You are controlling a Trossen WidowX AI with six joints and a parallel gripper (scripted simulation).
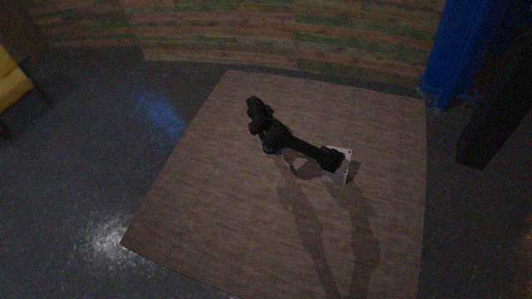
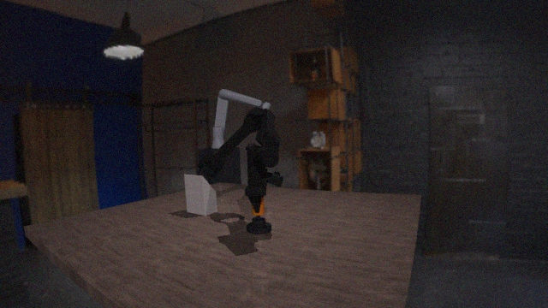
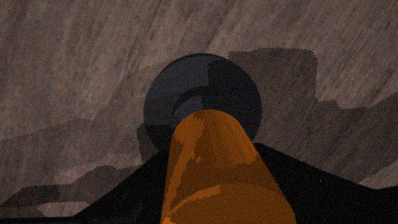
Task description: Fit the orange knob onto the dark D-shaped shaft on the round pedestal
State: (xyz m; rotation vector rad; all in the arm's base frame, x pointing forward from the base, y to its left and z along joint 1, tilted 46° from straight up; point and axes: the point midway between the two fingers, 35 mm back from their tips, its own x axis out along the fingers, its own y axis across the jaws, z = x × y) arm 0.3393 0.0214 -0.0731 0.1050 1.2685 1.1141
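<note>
The orange knob (image 2: 260,207) (image 3: 216,145) is upright between the fingers of my gripper (image 2: 259,210) (image 3: 210,154), which is shut on it. The round dark pedestal (image 2: 259,228) (image 3: 172,80) stands on the table directly below. In the exterior view, the knob's lower end is a little above the pedestal's wide base, with a short dark part between them. In the wrist view, the knob covers the pedestal's centre and near side; a curved shadow lies beside its tip. The shaft's flat side and the knob's hole are hidden. In the top view the arm hides the pedestal.
A pale block (image 1: 347,159) (image 2: 199,196) stands by the arm's base, to the left of the pedestal in the exterior view. The arm reaches over the brown table (image 1: 233,199) (image 2: 334,252) from there. Dark arm shadows fall across the tabletop and the pedestal.
</note>
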